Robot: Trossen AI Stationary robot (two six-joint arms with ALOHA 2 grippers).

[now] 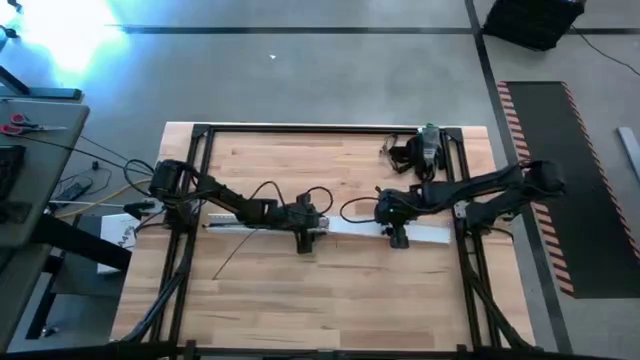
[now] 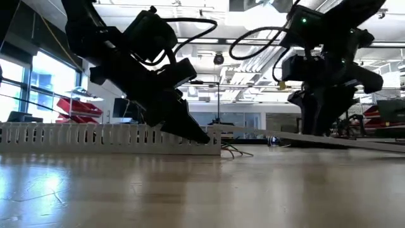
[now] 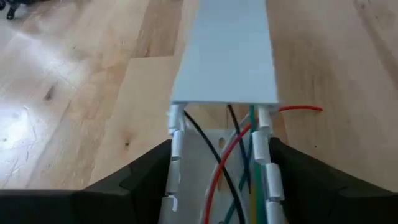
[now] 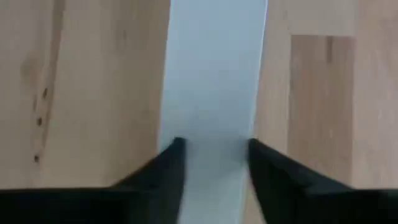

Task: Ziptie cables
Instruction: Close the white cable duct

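Left gripper (image 3: 217, 186) straddles the slotted channel's (image 2: 95, 139) end, fingers against its walls. Inside lie the cables (image 3: 239, 155), running under the cover strip (image 3: 227, 50). Right gripper (image 4: 214, 158), to the right, hovers over that strip above the table (image 1: 330, 290).

At table height, the left gripper (image 2: 199, 134) comes down at a slant, its dark tip low against the end of the white slotted channel (image 2: 107, 139), which stretches away from that tip along the wooden table (image 2: 190, 190) on its side toward the windows. Just past the tip on the other side, thin cables (image 2: 235, 151) trail out onto the wood in a loose curl. The right gripper (image 2: 323, 123) hangs well apart from the left one, over a flat white cover strip (image 2: 316, 140) that runs between the two, tilted slightly off the table. A green light glows high on that arm.
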